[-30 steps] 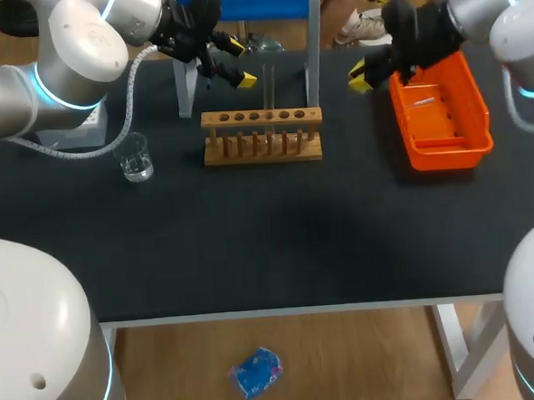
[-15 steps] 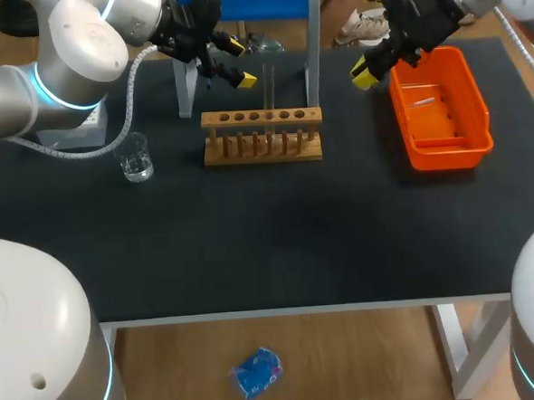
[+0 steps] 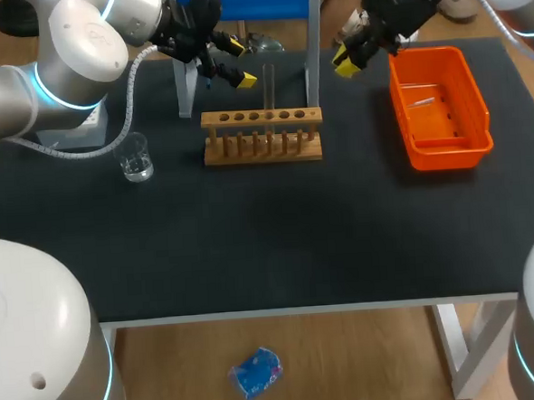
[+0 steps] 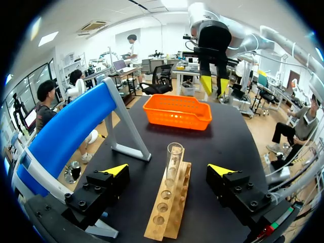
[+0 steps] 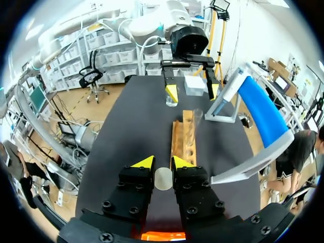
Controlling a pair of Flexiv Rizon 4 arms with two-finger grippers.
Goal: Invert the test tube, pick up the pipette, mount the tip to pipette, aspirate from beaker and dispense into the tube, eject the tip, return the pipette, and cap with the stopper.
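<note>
**Stopper on its way to the tube**

The tube stands upright in the wooden rack, mouth uncapped. The right claw, clamped on a small pale stopper, has swung off the orange bin toward the rack. It's not over the tube yet. The left claw hasn't moved: fingers apart, parked just left of the tube. This looks like the capping step, and the next job is lining up over the mouth.

Right claw nearer the rack

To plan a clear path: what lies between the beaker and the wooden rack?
Only bare black table between the beaker and the wooden rack, seen in the head view.
</note>
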